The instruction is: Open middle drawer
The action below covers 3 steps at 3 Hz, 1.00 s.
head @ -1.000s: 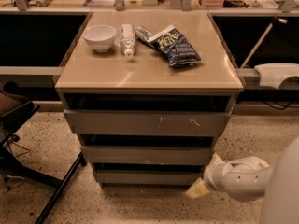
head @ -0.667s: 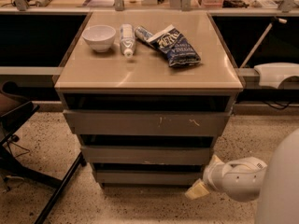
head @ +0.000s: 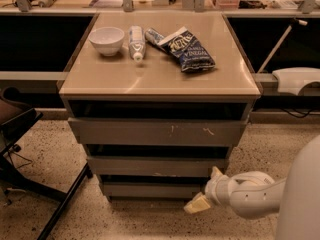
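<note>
Middle drawer: the plain grey, handleless middle drawer (head: pixel 157 166), with a small pale scuff on its lower edge, is at 6 o'clock of the view. It sits between the scratched grey top drawer front (head: pixel 150 132) and the unmarked grey bottom drawer front (head: pixel 150 189), and it looks pushed in.
Gripper: the cream-tipped gripper (head: pixel 206 189) of the white arm is at 5 o'clock of the view, at 7 o'clock from the middle drawer's right end. I cannot tell if its upper tip touches that corner.
Pincer state: released; the two cream tips stand apart and hold nothing.
Just changed: compared with one second ago, the gripper has moved a little toward 9 o'clock, closer to the drawer stack.
Not changed: the three fronts, the round white bowl (head: pixel 106 40) and the dark blue crisp bag (head: pixel 189 50) on the beige cabinet top (head: pixel 150 79) lie as before.
Meaning for the task: in my judgement the approach is nearly finished and the pull has not begun.
</note>
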Each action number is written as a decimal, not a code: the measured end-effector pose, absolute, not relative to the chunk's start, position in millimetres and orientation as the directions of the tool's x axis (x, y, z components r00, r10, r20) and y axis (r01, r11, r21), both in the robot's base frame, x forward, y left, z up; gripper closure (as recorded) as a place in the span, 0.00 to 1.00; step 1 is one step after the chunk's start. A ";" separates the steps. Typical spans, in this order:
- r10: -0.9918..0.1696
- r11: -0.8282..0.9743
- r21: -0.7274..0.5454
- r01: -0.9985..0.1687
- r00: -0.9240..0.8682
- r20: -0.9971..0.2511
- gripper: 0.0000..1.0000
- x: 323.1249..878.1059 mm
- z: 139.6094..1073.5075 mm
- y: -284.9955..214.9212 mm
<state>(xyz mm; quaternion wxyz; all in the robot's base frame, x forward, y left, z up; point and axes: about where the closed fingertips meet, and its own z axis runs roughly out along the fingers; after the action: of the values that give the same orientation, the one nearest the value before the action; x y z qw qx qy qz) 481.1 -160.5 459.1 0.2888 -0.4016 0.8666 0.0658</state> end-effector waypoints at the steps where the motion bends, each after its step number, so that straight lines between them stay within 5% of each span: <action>1: -0.554 0.671 -0.013 -0.741 -0.491 -0.673 0.00 483.5 442.7 -122.6; 3: -0.519 0.653 0.012 -0.757 -0.459 -0.721 0.00 494.2 442.5 -110.3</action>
<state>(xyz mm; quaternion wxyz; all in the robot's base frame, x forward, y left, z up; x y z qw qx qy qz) 494.2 -110.3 442.5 0.3537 -0.3810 0.8375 0.1680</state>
